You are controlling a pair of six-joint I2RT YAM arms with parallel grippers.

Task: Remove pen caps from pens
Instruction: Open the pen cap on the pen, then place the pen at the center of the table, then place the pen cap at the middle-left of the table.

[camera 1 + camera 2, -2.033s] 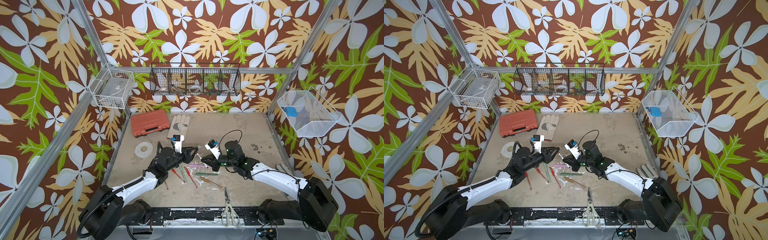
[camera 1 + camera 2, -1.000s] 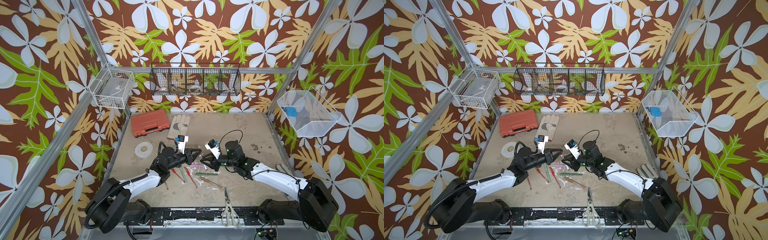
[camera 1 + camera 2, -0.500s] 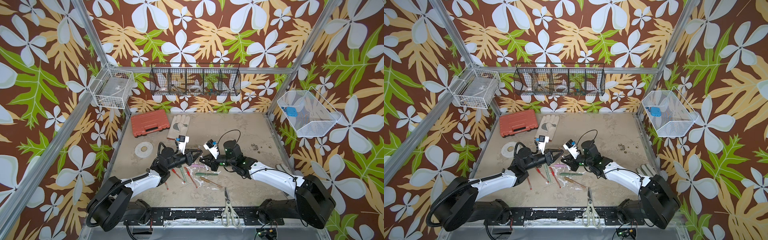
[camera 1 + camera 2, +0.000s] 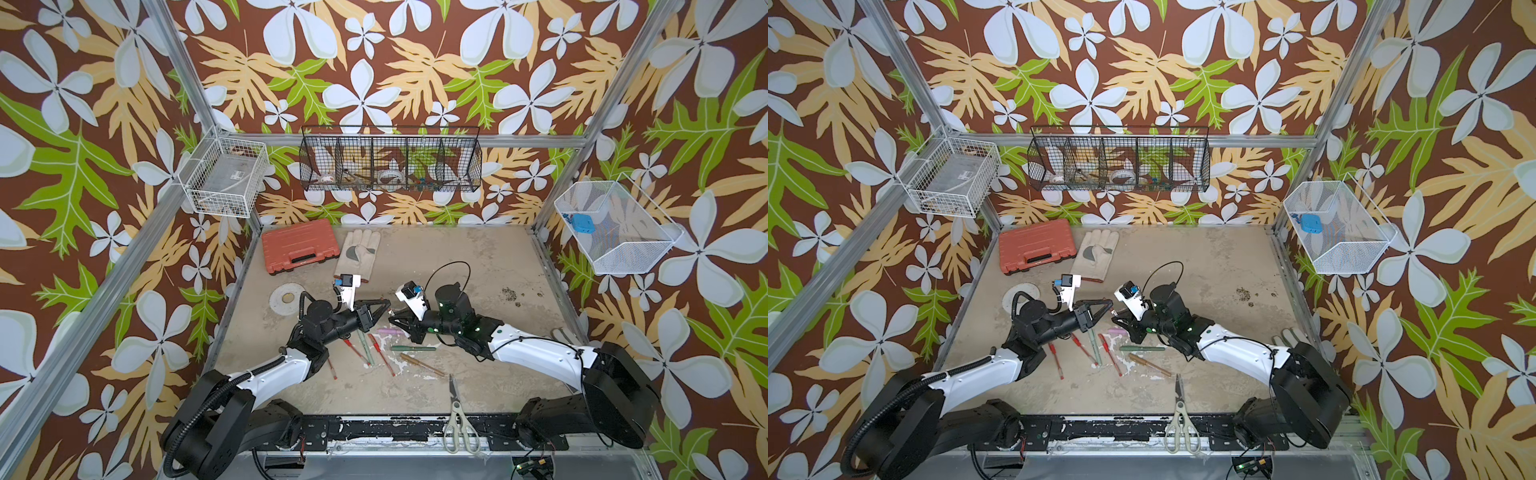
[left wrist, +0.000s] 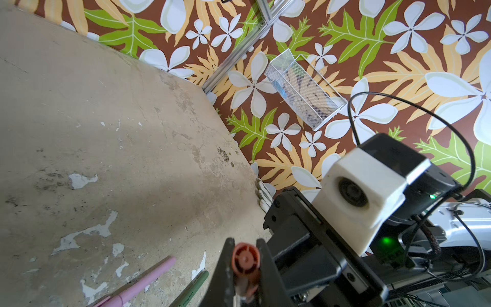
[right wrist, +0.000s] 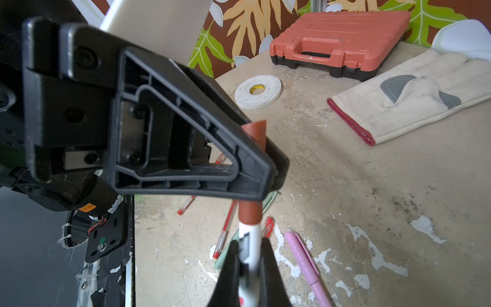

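Honestly, slip is the risk: left gripper (image 5: 245, 247) is clamped on just the cap (image 5: 245, 265) end, right gripper (image 6: 250, 243) pinched closed round the white marker (image 6: 251, 231) barrel, so an off-axis pull could twist either loose. Cap sits squarely between the left fingers (image 5: 225, 265), midair above the loose pens (image 4: 382, 354).

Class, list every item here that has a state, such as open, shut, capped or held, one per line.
Left claw: shut on the red-brown plastic cap.
Right claw: shut on the white plastic marker.
Red-brown plastic cap: on the marker, not yet off.
White plastic marker: held in the air between both claws.
Lilac-pink plastic pen: capped, lying on the table.
Orange plastic tool case: closed.
Grey-handled metal scissors: blades closed.
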